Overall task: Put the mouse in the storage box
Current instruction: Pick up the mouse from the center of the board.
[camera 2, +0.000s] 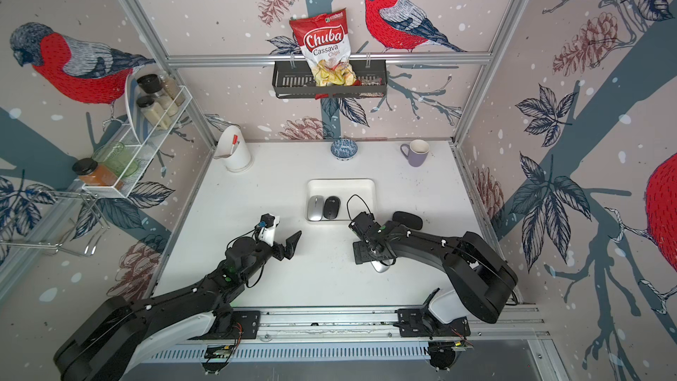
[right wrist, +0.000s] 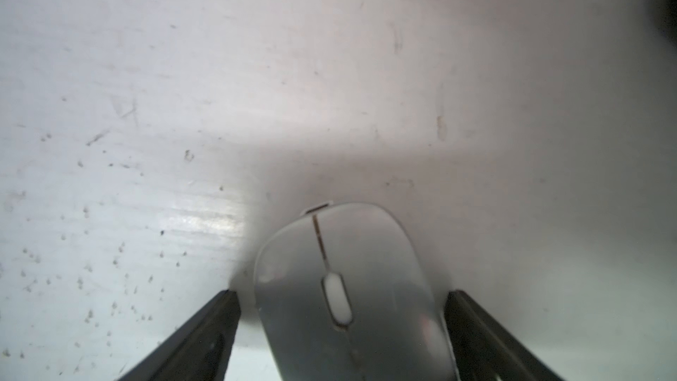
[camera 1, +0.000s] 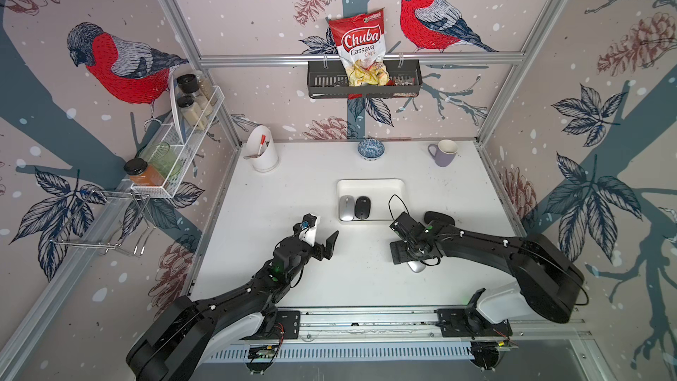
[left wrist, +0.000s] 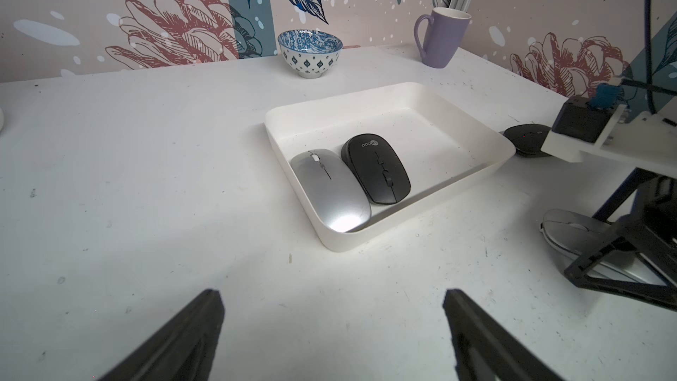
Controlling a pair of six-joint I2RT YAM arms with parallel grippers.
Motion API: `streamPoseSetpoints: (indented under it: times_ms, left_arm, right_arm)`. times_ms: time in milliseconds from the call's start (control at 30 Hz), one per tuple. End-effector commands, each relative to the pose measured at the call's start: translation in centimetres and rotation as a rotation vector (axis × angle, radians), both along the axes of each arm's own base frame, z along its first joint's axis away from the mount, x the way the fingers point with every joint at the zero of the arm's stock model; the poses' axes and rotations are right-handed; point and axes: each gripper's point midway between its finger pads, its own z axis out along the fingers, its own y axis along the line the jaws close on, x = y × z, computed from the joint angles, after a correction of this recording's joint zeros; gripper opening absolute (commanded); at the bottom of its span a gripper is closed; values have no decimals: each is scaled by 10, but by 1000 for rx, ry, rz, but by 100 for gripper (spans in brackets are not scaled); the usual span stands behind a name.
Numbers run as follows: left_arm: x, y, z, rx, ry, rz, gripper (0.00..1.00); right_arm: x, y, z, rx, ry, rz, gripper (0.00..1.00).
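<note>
The storage box (camera 1: pixel 370 182) (left wrist: pixel 366 97) is a shallow white tray in mid-table. Inside it a silver mouse (camera 1: pixel 346 208) (left wrist: pixel 329 185) and a black mouse (camera 1: pixel 362 207) (left wrist: pixel 377 166) lie side by side. Another silver mouse (camera 1: pixel 417 266) (right wrist: pixel 344 287) rests on the table in front of the box's right corner. My right gripper (camera 1: pixel 412 258) (right wrist: pixel 342 293) points down over it, open, one finger on each side and a gap showing beside one finger. My left gripper (camera 1: pixel 322 236) (left wrist: pixel 333 298) hovers open and empty to the left of the box.
A second black mouse (camera 1: pixel 439 218) (left wrist: pixel 527 139) lies on the table right of the box, behind my right arm. Along the back stand a tall white utensil holder (camera 1: pixel 262 150), a blue patterned bowl (camera 1: pixel 370 149) and a purple mug (camera 1: pixel 444 152).
</note>
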Motion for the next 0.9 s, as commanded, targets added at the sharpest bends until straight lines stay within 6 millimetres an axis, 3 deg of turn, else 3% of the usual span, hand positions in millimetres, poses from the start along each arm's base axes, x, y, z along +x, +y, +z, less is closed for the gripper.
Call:
streamPoseSetpoints:
  times_ms: [0,167,300,467,567,700,867]
  left_arm:
    - [6,-3,9,-12,-33,-2,97]
    - [11,-9,1,28,16,-11,96]
    - [18,-1,2,39,16,48,97]
    - [18,-6,3,61,-35,10,97]
    - [20,-14,0,82,-29,-25,96]
    - [13,-19,1,81,-38,-78,97]
    - [6,-10,12,37,-107,-55,97]
  right_arm:
    - [-5,12,4,53,26,21,82]
    - [4,17,2,43,-2,20,70]
    - [13,18,3,17,-29,17,66]
    - [8,39,11,41,-44,112,64]
    - [10,52,27,72,-73,143,63]
    - [21,78,63,200,-141,166,64]
    - [62,87,95,253,-218,111,65]
